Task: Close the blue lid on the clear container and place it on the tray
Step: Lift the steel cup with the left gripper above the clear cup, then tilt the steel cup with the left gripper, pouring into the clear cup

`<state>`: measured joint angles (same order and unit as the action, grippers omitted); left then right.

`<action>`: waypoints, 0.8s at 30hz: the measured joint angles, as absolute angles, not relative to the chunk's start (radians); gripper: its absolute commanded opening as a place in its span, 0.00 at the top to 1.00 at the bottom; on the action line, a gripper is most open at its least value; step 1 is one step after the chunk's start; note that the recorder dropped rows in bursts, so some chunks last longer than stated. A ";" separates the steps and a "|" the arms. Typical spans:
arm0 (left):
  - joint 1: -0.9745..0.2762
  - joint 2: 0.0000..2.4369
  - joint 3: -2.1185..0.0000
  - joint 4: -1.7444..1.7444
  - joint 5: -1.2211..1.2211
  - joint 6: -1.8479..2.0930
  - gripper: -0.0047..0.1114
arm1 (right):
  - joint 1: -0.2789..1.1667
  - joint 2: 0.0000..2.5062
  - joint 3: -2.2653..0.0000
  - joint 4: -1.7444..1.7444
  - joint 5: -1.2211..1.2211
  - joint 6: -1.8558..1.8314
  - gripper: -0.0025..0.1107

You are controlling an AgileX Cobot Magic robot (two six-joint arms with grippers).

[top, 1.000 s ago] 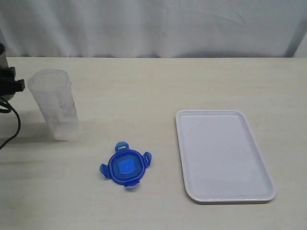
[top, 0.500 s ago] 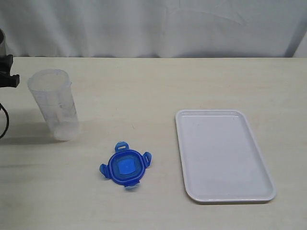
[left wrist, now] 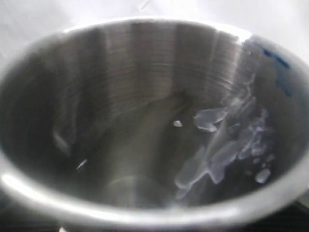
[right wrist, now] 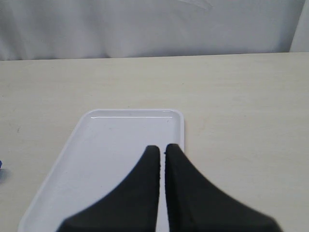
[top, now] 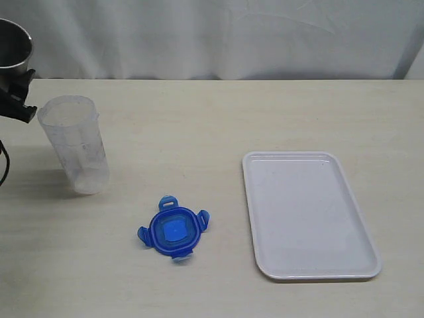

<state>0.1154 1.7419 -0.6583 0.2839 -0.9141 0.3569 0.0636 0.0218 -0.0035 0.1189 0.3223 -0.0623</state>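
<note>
The clear container (top: pixel 74 142) stands upright and open on the table at the left. Just left of its rim, raised off the table, hangs a steel cup (top: pixel 13 46) held by my left gripper (top: pixel 20 96). The left wrist view looks straight into that steel cup (left wrist: pixel 145 121), where clear shards (left wrist: pixel 227 145) lie against one wall; the fingers are hidden there. On the table in front, the blue lid (top: pixel 173 232) lies flat with its flaps spread. The white tray (top: pixel 308 215) sits empty at the right. My right gripper (right wrist: pixel 162 150) hovers shut in front of the tray (right wrist: pixel 120 140), holding nothing.
A white curtain (top: pixel 218 36) runs along the table's far edge. A black cable (top: pixel 3 165) hangs at the far left edge. The right arm is outside the exterior view.
My left gripper has risen and moved right toward the clear container's rim, bringing the steel cup into the exterior view. Container, lid and tray have stayed put.
</note>
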 measured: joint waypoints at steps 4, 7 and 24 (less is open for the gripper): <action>0.115 1.742 -0.658 0.286 -0.914 0.368 0.96 | 0.064 0.022 -0.004 0.119 0.322 -0.062 0.94; 0.115 1.742 -0.658 0.293 -0.914 0.377 0.96 | 0.064 0.022 -0.004 0.119 0.322 -0.062 0.94; 0.115 1.742 -0.658 0.413 -0.889 0.497 0.96 | 0.064 0.022 -0.004 0.119 0.322 -0.062 0.94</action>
<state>0.1154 1.7419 -0.6583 0.4133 -0.8892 0.4972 0.0636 0.0218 -0.0035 0.1189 0.3223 -0.0623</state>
